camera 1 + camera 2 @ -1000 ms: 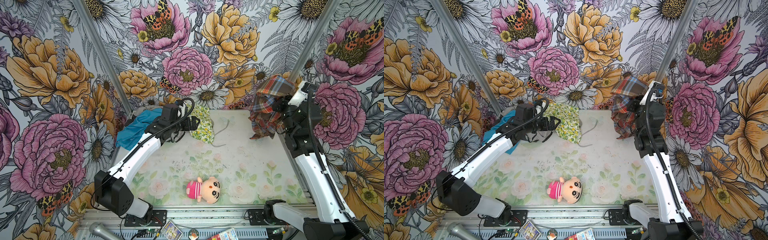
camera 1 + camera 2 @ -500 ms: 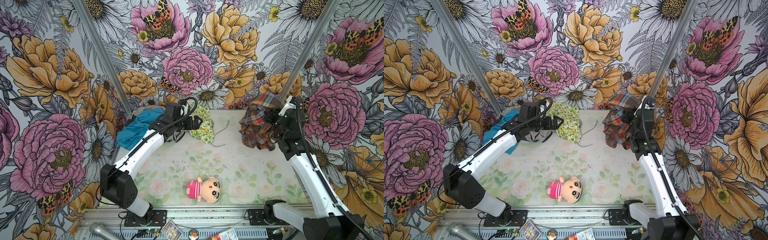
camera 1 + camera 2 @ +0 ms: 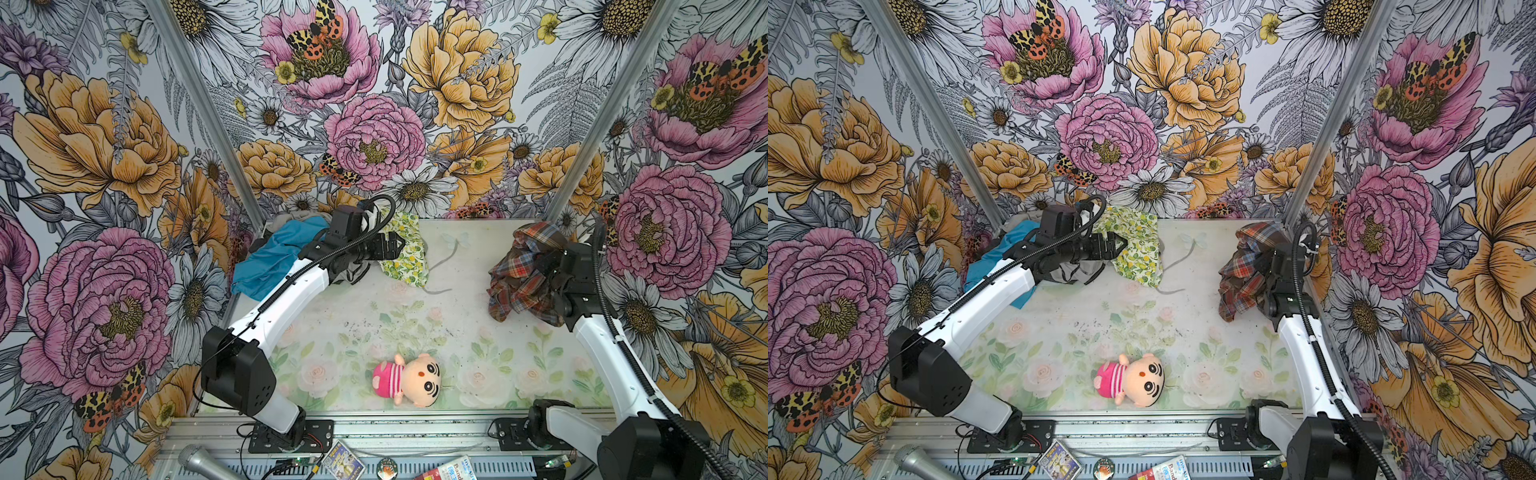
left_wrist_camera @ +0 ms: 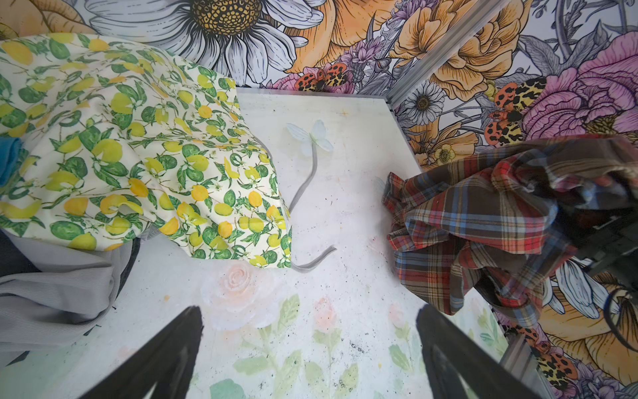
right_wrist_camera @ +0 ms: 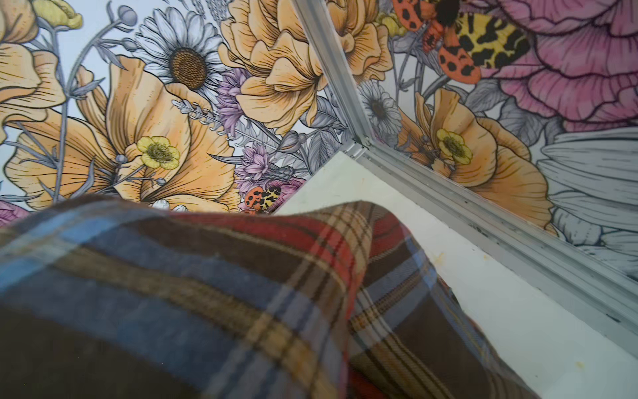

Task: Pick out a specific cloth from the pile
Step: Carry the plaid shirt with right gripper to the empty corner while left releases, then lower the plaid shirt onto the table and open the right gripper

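The plaid cloth (image 3: 523, 274) is out of the pile (image 3: 282, 257). It hangs in a bunch at the far right side of the surface (image 3: 457, 316), well apart from the other cloths. The right tool (image 3: 547, 266) is shut on it. Its jaws are hidden in the folds, and the right wrist view shows mostly plaid. I cannot tell if the lowest fold touches the surface.

The left tool (image 3: 395, 246) is wide open and holds nothing. It hovers over the edge of the lemon-print cloth (image 3: 405, 253), near the grey cloth (image 4: 51, 286).

The job now looks like putting the plaid cloth down by itself. To do that well, the right tool should stay shut until the cloth rests on the bare surface. It should go down slowly, so the cloth does not flop against the wall just beside it. It should stay on the right side, far from the pile and from the plush doll (image 3: 409, 379). Then it can let go and lift straight up, so no fold snags. The left tool should stay clear of the lemon-print cloth, so the pile does not get dragged.
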`<act>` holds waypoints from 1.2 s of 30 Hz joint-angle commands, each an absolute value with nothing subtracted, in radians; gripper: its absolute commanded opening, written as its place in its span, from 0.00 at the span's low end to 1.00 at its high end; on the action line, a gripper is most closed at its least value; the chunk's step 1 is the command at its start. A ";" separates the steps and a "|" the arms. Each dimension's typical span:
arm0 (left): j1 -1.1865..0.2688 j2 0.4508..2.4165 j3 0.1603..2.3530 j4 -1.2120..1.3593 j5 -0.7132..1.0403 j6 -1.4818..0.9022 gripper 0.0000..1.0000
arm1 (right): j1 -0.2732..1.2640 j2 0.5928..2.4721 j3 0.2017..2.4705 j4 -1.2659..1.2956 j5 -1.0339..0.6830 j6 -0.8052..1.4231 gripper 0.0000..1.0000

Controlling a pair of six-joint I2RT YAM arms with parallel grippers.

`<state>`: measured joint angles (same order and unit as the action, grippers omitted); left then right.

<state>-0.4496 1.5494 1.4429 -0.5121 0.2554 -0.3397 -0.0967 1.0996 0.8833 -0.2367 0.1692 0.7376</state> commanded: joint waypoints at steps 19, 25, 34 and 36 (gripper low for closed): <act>-0.432 1.524 1.414 -0.509 0.228 -0.342 0.97 | -0.103 1.715 1.046 -0.350 0.101 0.698 0.00; -0.412 1.499 1.382 -0.509 0.208 -0.353 0.97 | -0.093 1.870 1.142 -0.408 0.087 0.711 0.00; -0.393 1.453 1.338 -0.509 0.166 -0.363 0.97 | -0.092 2.015 1.278 -0.447 0.052 0.718 0.00; -0.387 1.443 1.329 -0.509 0.159 -0.362 0.97 | -0.092 2.047 1.323 -0.470 0.051 0.716 0.00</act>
